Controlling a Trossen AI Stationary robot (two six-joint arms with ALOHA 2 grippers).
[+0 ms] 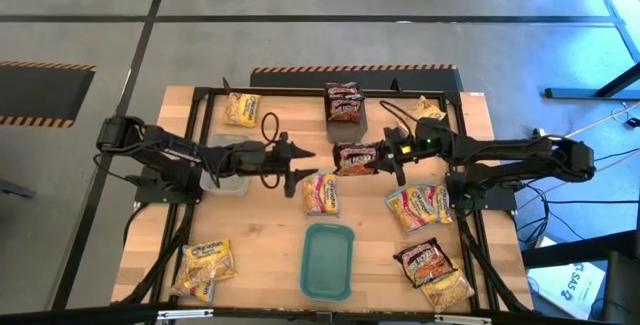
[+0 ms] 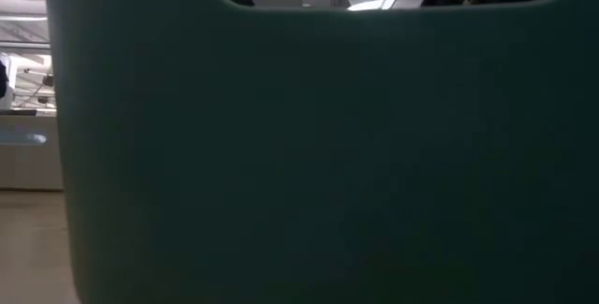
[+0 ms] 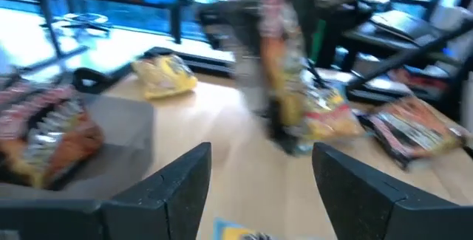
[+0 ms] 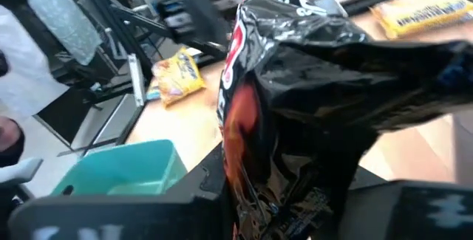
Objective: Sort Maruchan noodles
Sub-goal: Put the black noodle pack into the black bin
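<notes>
Tabletop tub (image 1: 349,120) with dark packets (image 1: 343,104)

The dark brown-red ramen packet (image 4: 281,85) is glossy crinkled plastic, the pale wooden table (image 1: 270,240) looks matt, the teal rectangular plastic tray (image 1: 328,261) smooth.

I count about ten noodle packets (image 1: 322,193) across my table, one teal tray (image 1: 327,260), one clear tub (image 1: 226,163) and one dark tub (image 1: 347,120).

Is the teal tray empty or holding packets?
Empty. From above, the teal tray shows only its bare floor; the nearest packet lies on the table beyond its rim.
</notes>
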